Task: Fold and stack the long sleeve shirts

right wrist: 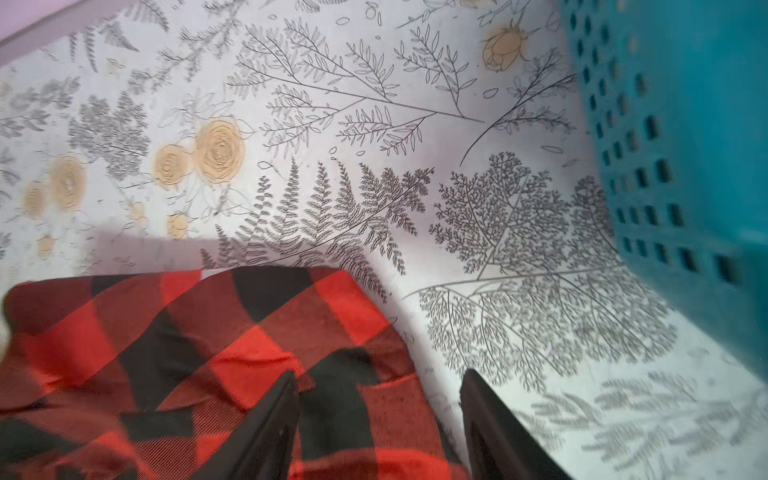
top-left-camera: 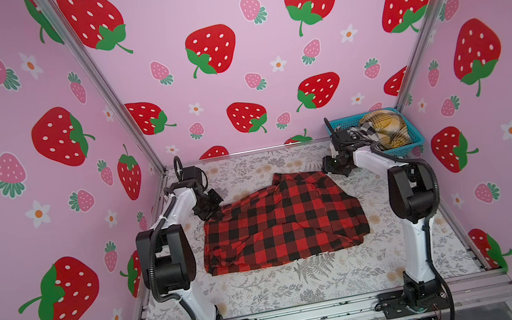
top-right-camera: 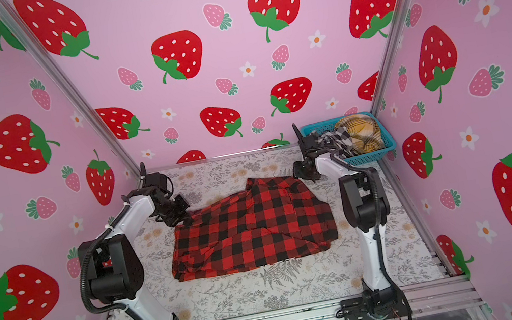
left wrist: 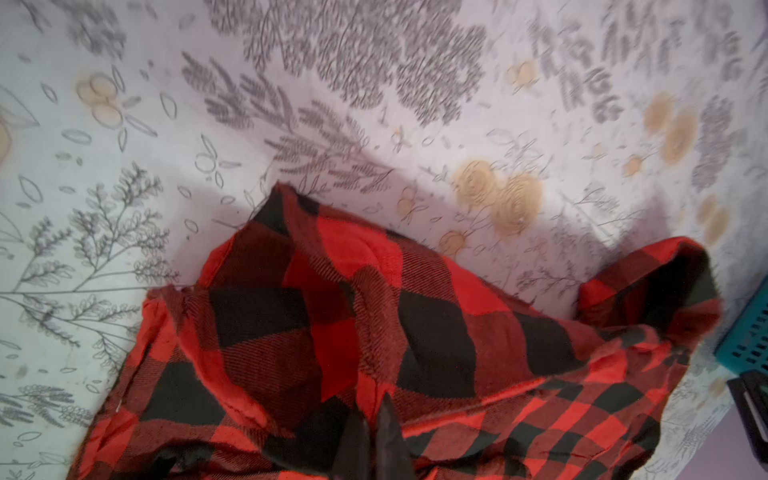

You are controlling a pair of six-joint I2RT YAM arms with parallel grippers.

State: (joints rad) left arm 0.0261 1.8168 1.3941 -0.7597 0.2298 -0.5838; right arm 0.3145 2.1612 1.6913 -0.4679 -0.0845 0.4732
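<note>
Your left gripper (left wrist: 376,436) has its jaws pressed together on a raised fold of the red-and-black shirt (top-left-camera: 283,220), which lies rumpled mid-tabletop (top-left-camera: 305,287). Your right gripper (right wrist: 379,374) stands open over the shirt's far right edge, holding nothing. The mustard-yellow shirt (top-left-camera: 388,130) and black-and-white shirt (top-left-camera: 361,131) fill the teal basket (top-left-camera: 416,139) at the far right corner

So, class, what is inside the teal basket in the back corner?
The teal basket holds a mustard-yellow plaid shirt and a black-and-white check shirt, both crumpled. The right arm hides part of the check one; anything beneath them is covered.
</note>
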